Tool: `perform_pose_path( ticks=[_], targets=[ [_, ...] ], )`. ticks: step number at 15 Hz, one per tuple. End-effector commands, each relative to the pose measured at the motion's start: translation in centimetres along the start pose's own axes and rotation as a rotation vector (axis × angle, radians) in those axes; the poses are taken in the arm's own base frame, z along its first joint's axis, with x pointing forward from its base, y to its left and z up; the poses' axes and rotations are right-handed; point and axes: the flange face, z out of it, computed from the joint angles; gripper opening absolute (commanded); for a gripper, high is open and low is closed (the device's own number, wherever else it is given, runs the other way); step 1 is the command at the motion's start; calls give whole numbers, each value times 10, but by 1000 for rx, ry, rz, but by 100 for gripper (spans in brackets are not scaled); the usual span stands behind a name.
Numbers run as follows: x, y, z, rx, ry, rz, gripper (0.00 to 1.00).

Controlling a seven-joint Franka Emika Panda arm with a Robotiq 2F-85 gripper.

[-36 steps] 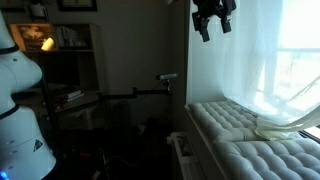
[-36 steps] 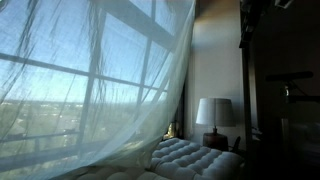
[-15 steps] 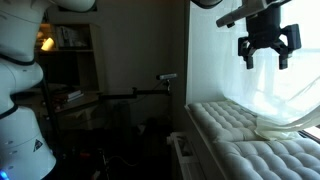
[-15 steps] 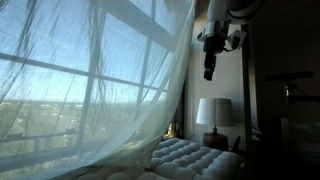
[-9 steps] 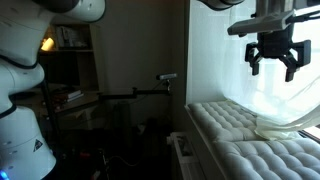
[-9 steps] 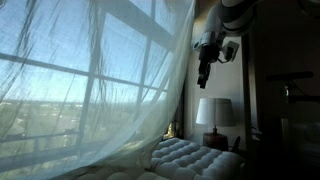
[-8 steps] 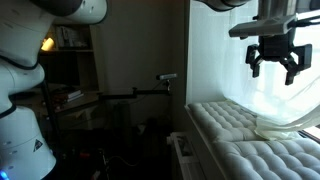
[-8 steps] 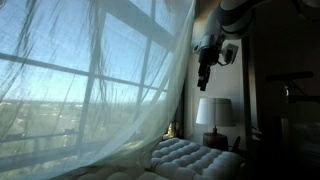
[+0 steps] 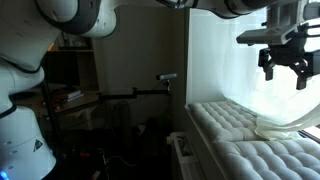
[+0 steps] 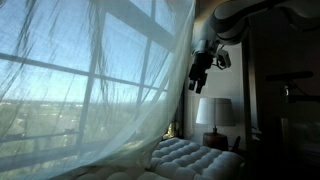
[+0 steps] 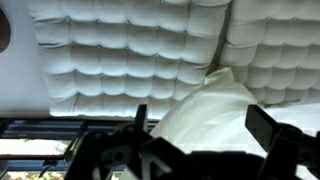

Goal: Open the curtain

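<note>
The curtain [image 10: 95, 85] is a tall sheer white panel, drawn across the window and lit from behind. It also fills the right of an exterior view as the curtain [image 9: 235, 60]. Its lower end lies bunched on the cushion as smooth white fabric [image 11: 215, 108]. My gripper [image 9: 284, 76] hangs high in front of the curtain, jaws open with nothing between them. In an exterior view the gripper [image 10: 198, 79] is just beside the curtain's right edge; whether it touches, I cannot tell. In the wrist view the gripper [image 11: 200, 125] shows as two dark fingers [image 11: 265, 126] above the bunched fabric.
A white tufted cushion [image 9: 228, 125] runs along the window below the gripper. A table lamp [image 10: 213, 112] stands at its far end. The white robot base [image 9: 20, 130], dark shelving [image 9: 70, 60] and a dark table [image 9: 100, 100] are at the left.
The gripper has moved further along the window and well lower, closing in on the curtain's edge. Its jaws have stayed open. The curtain has not moved.
</note>
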Motion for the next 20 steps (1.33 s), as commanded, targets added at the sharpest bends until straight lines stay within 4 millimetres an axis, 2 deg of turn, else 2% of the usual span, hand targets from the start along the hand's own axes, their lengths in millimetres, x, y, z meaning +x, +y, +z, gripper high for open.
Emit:
perform_pose_path(
  ticks=[1,4,7,11,15,20],
  targets=[
    [18,-1,-14,2,128,149,100],
    [23,10,-17,-4,182,272,100],
    [22,25,-12,-10,178,353,100],
    [19,40,-2,-17,152,376,100],
    [15,38,4,0,92,322,100],
    [8,24,-7,161,10,67,100]
  ],
)
